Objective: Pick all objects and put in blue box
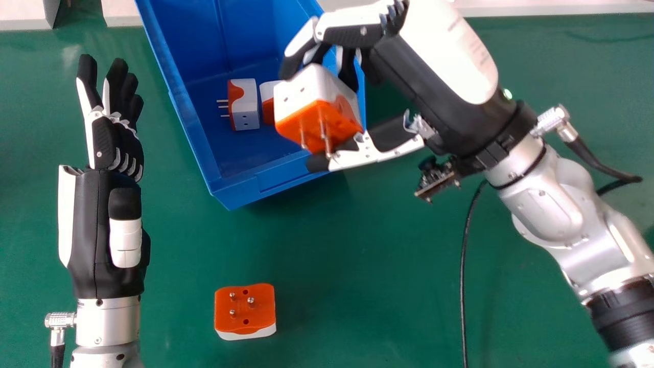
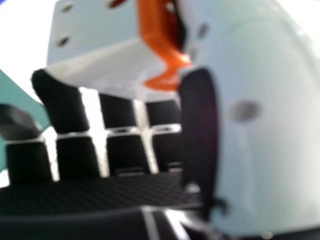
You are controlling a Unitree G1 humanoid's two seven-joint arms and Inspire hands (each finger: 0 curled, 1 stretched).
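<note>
Over blue box [image 1: 281, 179] | right hand [image 1: 424, 97] slanted inward | half-closed, fingers and thumb pinching orange-white plug adapter [image 1: 309, 120]

Smooth plastic box [image 1: 180, 106], plastic adapter [image 1: 259, 317], metal pins [image 1: 251, 301]

The green table [image 1: 388, 240] is brightly lit. A soft shadow is cast beside the blue box [image 1: 278, 176], near the right hand [image 1: 409, 74]. Behind its fingers [image 2: 67, 107], much is washed white by glare.
</note>
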